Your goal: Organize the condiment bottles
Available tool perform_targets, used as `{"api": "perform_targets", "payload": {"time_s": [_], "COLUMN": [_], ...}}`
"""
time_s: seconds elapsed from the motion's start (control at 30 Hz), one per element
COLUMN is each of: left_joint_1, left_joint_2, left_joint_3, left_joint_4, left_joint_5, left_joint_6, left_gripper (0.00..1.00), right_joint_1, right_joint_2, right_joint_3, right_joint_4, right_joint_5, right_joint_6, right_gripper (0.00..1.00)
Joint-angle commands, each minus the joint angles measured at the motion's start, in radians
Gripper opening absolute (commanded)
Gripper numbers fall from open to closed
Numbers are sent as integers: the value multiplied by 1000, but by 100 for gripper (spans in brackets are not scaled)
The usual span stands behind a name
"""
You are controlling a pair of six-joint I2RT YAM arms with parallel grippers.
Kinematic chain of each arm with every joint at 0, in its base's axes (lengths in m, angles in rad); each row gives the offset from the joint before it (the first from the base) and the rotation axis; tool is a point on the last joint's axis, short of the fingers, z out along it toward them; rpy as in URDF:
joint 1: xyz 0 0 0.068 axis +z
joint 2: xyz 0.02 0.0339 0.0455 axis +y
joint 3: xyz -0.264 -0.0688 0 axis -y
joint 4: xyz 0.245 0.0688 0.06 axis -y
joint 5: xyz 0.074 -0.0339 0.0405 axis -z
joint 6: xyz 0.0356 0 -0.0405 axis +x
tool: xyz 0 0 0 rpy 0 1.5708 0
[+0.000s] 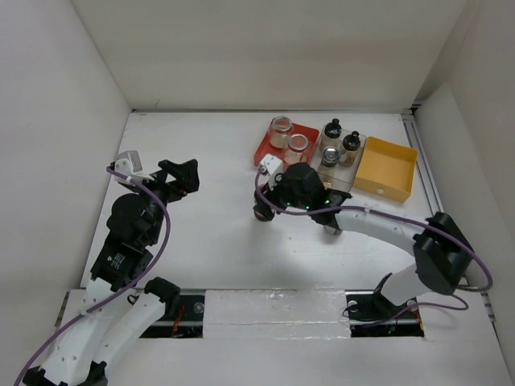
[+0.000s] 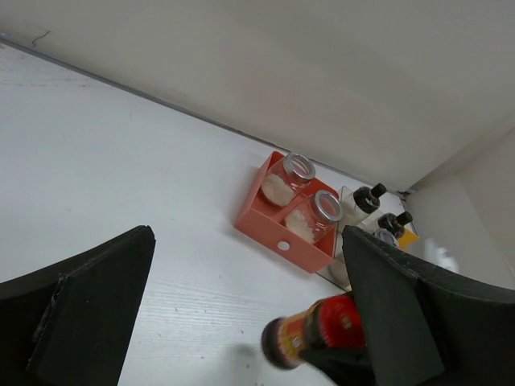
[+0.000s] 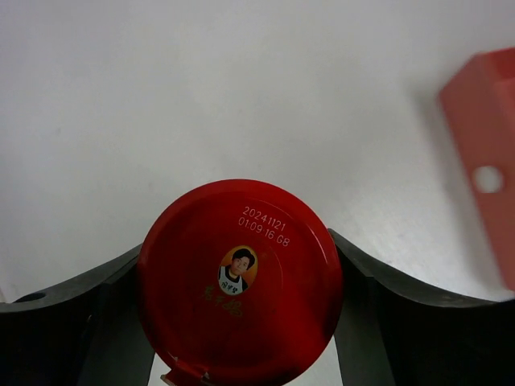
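Note:
A dark jar with a red lid (image 3: 240, 281) sits between the fingers of my right gripper (image 3: 238, 249), which press on both sides of the lid. The top view shows this jar (image 1: 262, 211) at the table's middle, in front of the red tray's left end. In the left wrist view the same jar (image 2: 310, 338) looks tilted and blurred. Two silver-lidded jars (image 1: 280, 129) (image 1: 298, 145) stand in the red tray (image 1: 261, 151). Two black-capped bottles (image 1: 332, 129) (image 1: 351, 142) and a silver-lidded jar (image 1: 330, 157) stand in the clear tray (image 1: 342, 181). My left gripper (image 1: 181, 178) hangs open and empty at the left.
A yellow tray (image 1: 386, 169) stands right of the clear tray, near the right wall. White walls enclose the table at the back and on both sides. The right arm's cable loops over the table's near right part.

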State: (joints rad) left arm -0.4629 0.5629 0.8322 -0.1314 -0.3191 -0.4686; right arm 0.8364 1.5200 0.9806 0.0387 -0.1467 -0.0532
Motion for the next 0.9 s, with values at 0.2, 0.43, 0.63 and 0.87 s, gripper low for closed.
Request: {"api": "perform_targets", "payload": {"time_s": [0.2, 0.43, 0.63, 0.87], "left_joint_1": [3, 3, 3, 3], "left_joint_2": [-15, -6, -6, -6], "left_joint_3": [13, 13, 13, 22], "left_joint_4": [41, 41, 41, 41], "left_joint_5": [46, 84, 95, 83], "left_joint_6": [15, 15, 15, 15], "left_gripper": [99, 99, 99, 99], "right_joint_1": [-382, -692, -914, -985], "right_joint_2": [-343, -284, -99, 52], "right_joint_3": [176, 155, 210, 242], "right_joint_4": [236, 253, 271, 334], "right_joint_5": [319, 443, 287, 150], "right_joint_6": [18, 67, 157, 176], "right_gripper": [55, 57, 57, 57]}}
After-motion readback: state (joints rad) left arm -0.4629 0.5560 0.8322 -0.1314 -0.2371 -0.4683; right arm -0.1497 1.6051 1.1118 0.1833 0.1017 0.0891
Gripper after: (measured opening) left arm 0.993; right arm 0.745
